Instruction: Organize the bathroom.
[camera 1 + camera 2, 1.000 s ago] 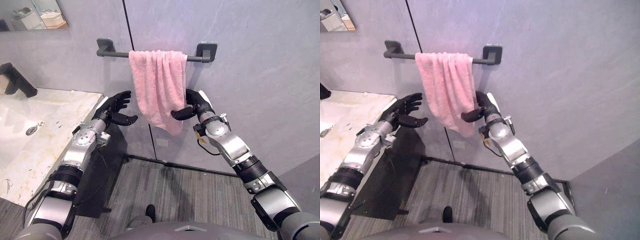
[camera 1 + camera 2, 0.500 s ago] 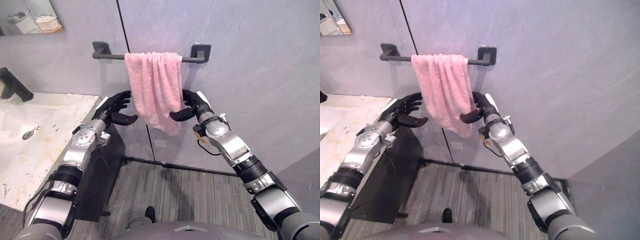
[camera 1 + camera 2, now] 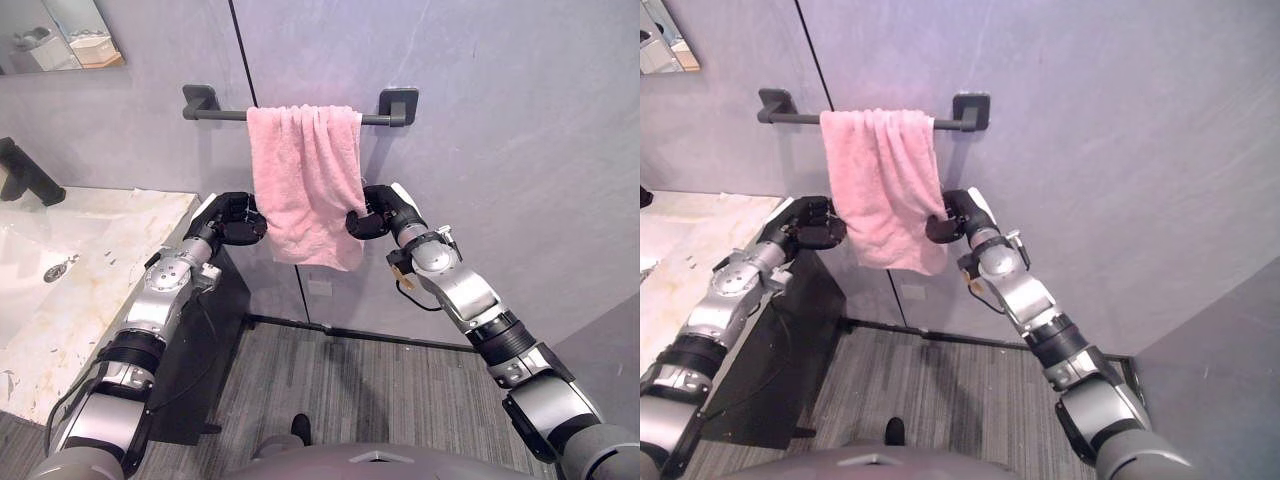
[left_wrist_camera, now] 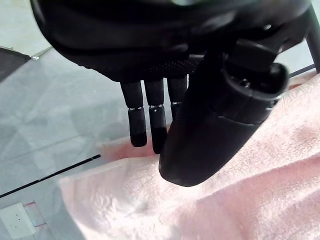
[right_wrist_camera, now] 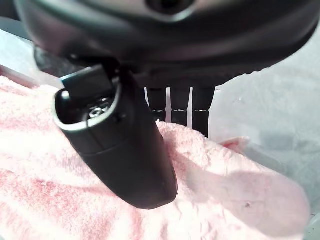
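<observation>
A pink towel (image 3: 305, 185) hangs bunched over a dark towel bar (image 3: 300, 115) on the grey wall. My left hand (image 3: 236, 218) pinches the towel's left edge between thumb and fingers. My right hand (image 3: 375, 213) pinches its right edge the same way. The lower part of the towel is spread wide between the two hands. Pink cloth (image 4: 240, 190) lies under the thumb in the left wrist view. In the right wrist view the towel (image 5: 60, 200) passes between thumb and fingers.
A marble counter (image 3: 90, 260) with a sink and a black tap (image 3: 22, 170) stands at the left. A mirror (image 3: 55, 35) hangs above it. A dark cabinet side drops below the counter. Grey plank floor (image 3: 350, 390) lies below the wall.
Both hands moved in and closed on the towel's side edges. The towel's lower part, earlier hanging narrow, is now pulled wider between them.
</observation>
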Robot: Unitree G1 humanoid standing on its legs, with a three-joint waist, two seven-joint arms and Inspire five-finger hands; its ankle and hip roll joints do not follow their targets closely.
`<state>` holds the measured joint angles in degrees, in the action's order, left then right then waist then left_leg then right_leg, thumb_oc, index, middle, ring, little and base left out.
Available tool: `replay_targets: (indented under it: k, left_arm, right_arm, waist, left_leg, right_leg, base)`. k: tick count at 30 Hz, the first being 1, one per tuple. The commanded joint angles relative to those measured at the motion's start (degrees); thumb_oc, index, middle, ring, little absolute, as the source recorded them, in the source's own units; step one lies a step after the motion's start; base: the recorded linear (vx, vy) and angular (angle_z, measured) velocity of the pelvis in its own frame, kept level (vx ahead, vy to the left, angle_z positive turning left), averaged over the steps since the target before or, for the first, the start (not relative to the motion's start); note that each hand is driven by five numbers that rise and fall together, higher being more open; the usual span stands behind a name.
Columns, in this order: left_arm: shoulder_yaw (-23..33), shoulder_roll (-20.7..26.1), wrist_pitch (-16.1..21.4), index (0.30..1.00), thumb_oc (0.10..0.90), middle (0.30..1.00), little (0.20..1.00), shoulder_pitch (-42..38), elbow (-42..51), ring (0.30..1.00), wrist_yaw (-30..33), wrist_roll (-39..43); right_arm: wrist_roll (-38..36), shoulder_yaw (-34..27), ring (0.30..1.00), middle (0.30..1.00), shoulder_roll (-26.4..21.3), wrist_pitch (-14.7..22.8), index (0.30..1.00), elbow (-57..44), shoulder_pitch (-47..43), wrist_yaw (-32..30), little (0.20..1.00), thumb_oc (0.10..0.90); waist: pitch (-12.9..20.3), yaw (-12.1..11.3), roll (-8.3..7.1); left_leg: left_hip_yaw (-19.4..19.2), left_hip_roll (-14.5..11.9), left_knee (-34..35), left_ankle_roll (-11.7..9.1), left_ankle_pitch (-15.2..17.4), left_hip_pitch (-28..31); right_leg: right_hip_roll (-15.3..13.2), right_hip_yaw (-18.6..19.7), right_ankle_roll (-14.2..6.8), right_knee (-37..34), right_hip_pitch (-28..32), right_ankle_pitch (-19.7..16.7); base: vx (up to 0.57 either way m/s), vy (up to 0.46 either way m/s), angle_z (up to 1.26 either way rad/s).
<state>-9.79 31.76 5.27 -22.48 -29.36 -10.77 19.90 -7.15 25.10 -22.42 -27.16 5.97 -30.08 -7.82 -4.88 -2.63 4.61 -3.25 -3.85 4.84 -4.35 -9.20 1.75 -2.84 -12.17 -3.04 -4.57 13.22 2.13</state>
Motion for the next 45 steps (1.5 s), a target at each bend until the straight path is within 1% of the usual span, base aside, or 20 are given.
replay_targets:
  k: [1,5,8,11,17,18,25,31,32,33,34,38,45]
  left_arm:
    - [1.71,1.99,5.72,0.3,0.4,0.3,0.3,-6.04,-2.11,0.3,1.87,1.49]
    - [2.51,2.03,6.2,0.3,0.4,0.3,0.3,-5.24,-1.71,0.3,3.69,1.06]
    - [2.72,2.03,6.26,0.3,0.4,0.3,0.3,-5.08,-1.58,0.3,3.72,0.98]
    - [4.38,2.46,6.93,0.3,0.4,0.3,0.3,-3.76,-0.35,0.3,5.49,0.95]
    - [7.19,2.6,5.27,0.3,0.4,0.3,0.3,-1.44,1.34,0.3,8.58,0.81]
    - [8.51,3.16,4.95,0.3,0.4,0.3,0.3,0.43,2.02,0.3,9.14,0.71]
    - [10.82,4.06,4.28,0.3,0.4,0.3,0.3,2.7,2.12,0.3,8.62,0.98]
    - [10.84,4.04,3.83,0.3,0.4,0.3,0.3,3.3,2.78,0.3,8.72,0.86]
    - [10.94,3.85,3.78,0.3,0.4,0.3,0.3,3.47,2.6,0.3,8.12,1.63]
    - [10.94,3.85,3.78,0.3,0.4,0.3,0.3,3.47,2.6,0.3,8.12,1.63]
    - [10.91,3.59,3.48,0.9,0.8,0.9,0.9,3.53,2.76,0.9,8.39,2.17]
    - [10.78,2.87,3.0,0.9,0.8,0.9,0.9,3.55,2.3,0.9,7.95,3.03]
    - [10.62,2.03,2.84,0.9,0.8,0.9,0.9,4.29,2.76,0.9,7.77,2.99]
  right_arm:
    - [3.1,-0.73,0.3,0.3,-0.9,6.51,0.3,-9.24,-2.72,-1.01,0.3,0.4]
    - [3.2,-1.12,0.3,0.3,-1.15,6.84,0.3,-9.72,-1.56,-0.9,0.3,0.4]
    - [3.14,-1.2,0.3,0.3,-1.24,6.94,0.3,-9.75,-1.44,-0.9,0.3,0.4]
    - [3.74,-1.45,0.3,0.3,-1.12,7.15,0.3,-9.98,-0.42,-1.48,0.3,0.4]
    - [4.3,-2.2,0.3,0.3,-1.04,7.27,0.3,-10.11,0.59,-1.97,0.3,0.4]
    - [4.16,-2.72,0.3,0.3,-1.37,7.21,0.3,-10.47,1.21,-2.49,0.3,0.4]
    - [4.82,-3.5,0.3,0.3,-1.62,7.63,0.3,-10.2,2.26,-3.22,0.3,0.4]
    - [4.85,-3.88,0.3,0.3,-1.81,8.08,0.3,-9.96,2.8,-3.82,0.3,0.4]
    - [4.77,-4.05,0.749,0.749,-2.13,8.5,0.749,-9.88,2.74,-4.39,0.749,0.7]
    - [4.77,-4.05,0.749,0.749,-2.13,8.5,0.749,-9.88,2.74,-4.39,0.749,0.7]
    - [4.6,-4.16,0.9,0.9,-2.04,9.41,0.9,-9.8,2.87,-4.94,0.9,0.8]
    - [5.0,-4.32,0.9,0.9,-1.77,10.35,0.9,-10.21,3.06,-4.82,0.9,0.8]
    - [4.91,-4.61,0.9,0.9,-2.2,10.28,0.9,-10.44,3.31,-4.73,0.9,0.8]
  waist:
    - [4.42,-0.12,-1.25]
    - [4.43,-0.25,-1.42]
    - [4.42,-0.29,-1.46]
    - [4.36,-0.8,-1.56]
    - [4.34,-1.34,-1.63]
    - [4.3,-1.7,-1.71]
    - [4.4,-2.2,-1.72]
    - [4.39,-2.31,-1.77]
    - [4.41,-2.29,-1.8]
    - [4.41,-2.29,-1.8]
    - [4.4,-2.27,-1.79]
    - [4.46,-2.16,-1.8]
    - [4.31,-2.08,-1.79]
  left_leg:
    - [-2.63,-2.92,-2.9,-3.99,6.25,1.16]
    - [-2.5,-2.78,-2.76,-3.88,6.27,1.21]
    - [-2.47,-2.79,-2.75,-3.86,6.26,1.21]
    - [-2.0,-2.67,-2.97,-3.82,6.34,0.97]
    - [-1.63,-2.47,-2.97,-3.66,6.53,0.98]
    - [-1.41,-2.37,-2.97,-3.64,6.57,0.92]
    - [-1.2,-2.09,-2.8,-3.58,6.69,0.78]
    - [-1.16,-1.96,-2.64,-3.48,6.68,0.69]
    - [-1.18,-1.98,-2.55,-3.52,6.59,0.63]
    - [-1.18,-1.98,-2.55,-3.52,6.59,0.63]
    - [-1.21,-1.95,-2.5,-3.49,6.57,0.6]
    - [-1.3,-1.98,-2.48,-3.49,6.51,0.62]
    - [-1.49,-1.98,-2.53,-3.45,6.49,0.47]
  right_leg:
    - [-0.13,2.76,0.08,2.61,-1.93,3.97]
    - [-0.13,2.62,0.08,2.66,-1.98,3.99]
    - [-0.14,2.57,0.09,2.68,-1.99,3.99]
    - [-0.17,2.32,0.15,2.9,-2.01,4.09]
    - [-0.31,1.95,0.17,2.91,-1.98,4.17]
    - [-0.38,1.53,0.17,2.86,-1.92,4.17]
    - [-0.57,0.91,0.06,2.74,-2.06,4.1]
    - [-0.63,0.77,0.0,2.52,-2.09,3.97]
    - [-0.62,0.77,-0.05,2.39,-2.2,3.85]
    - [-0.62,0.77,-0.05,2.39,-2.2,3.85]
    - [-0.59,0.81,-0.06,2.32,-2.21,3.81]
    - [-0.54,0.94,-0.08,2.37,-2.29,3.77]
    - [-0.52,0.96,-0.03,2.18,-2.3,3.73]
  base:
    - [0.0,0.0,0.0]
    - [0.0,0.0,0.0]
    - [0.0,0.0,0.0]
    - [0.0,0.0,0.0]
    - [-0.01,-0.002,0.0]
    - [0.0,0.0,0.0]
    - [-0.03,-0.003,0.03]
    - [-0.01,-0.002,0.01]
    - [0.0,0.0,0.0]
    - [-0.03,-0.006,-0.01]
    - [0.0,0.0,0.0]
    - [0.0,0.0,0.0]
    - [0.0,0.0,0.0]
